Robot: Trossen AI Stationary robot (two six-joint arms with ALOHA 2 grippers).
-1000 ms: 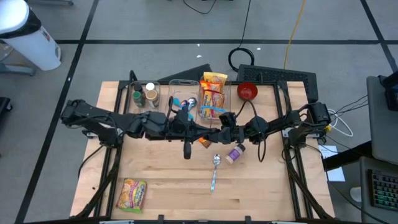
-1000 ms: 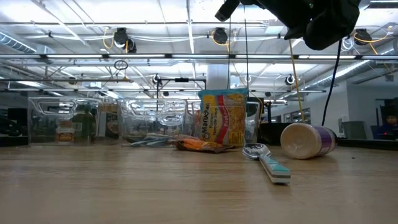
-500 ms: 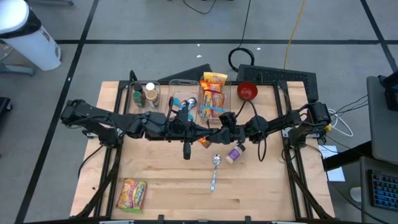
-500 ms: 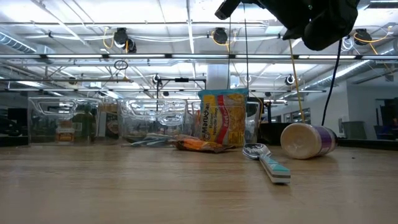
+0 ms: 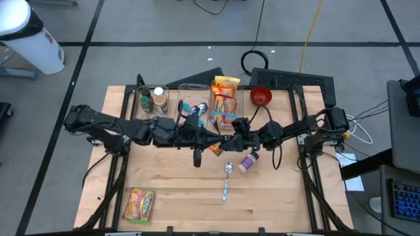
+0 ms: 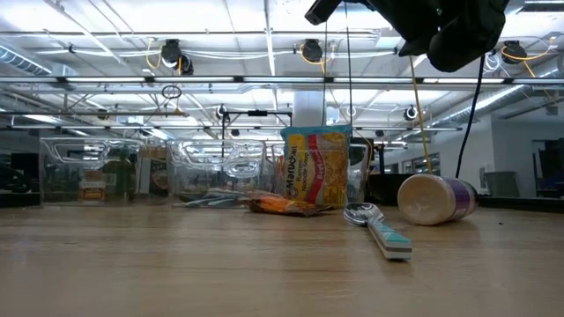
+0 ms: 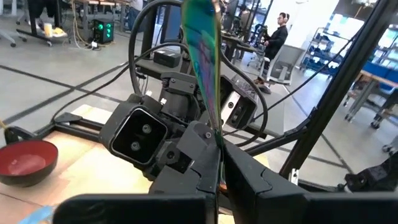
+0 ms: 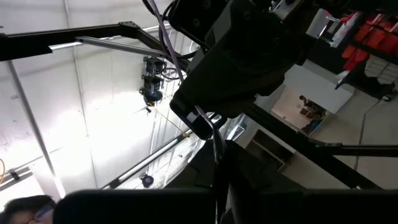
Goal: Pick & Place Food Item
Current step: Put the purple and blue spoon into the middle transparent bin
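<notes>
Since a second ago my right gripper (image 8: 219,163) has clamped shut on the thin shiny utensil (image 7: 204,59), which my left gripper (image 7: 219,163) also pinches edge-on, high over mid-table. If either arm pulls away while both are clenched, the utensil may be wrenched, and a weak edge grip could drop it. Behind, clear bins (image 5: 190,86) hold jars (image 5: 149,99), utensils (image 5: 193,108) and noodle packs (image 5: 225,98); the red bowl (image 5: 254,97) looks empty.

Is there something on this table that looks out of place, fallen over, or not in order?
Yes. A purple-labelled jar lies on its side near the table's middle, beside a loose spoon. An orange packet lies in front of the clear bins rather than inside them, and a snack bag lies alone near the front left corner.
</notes>
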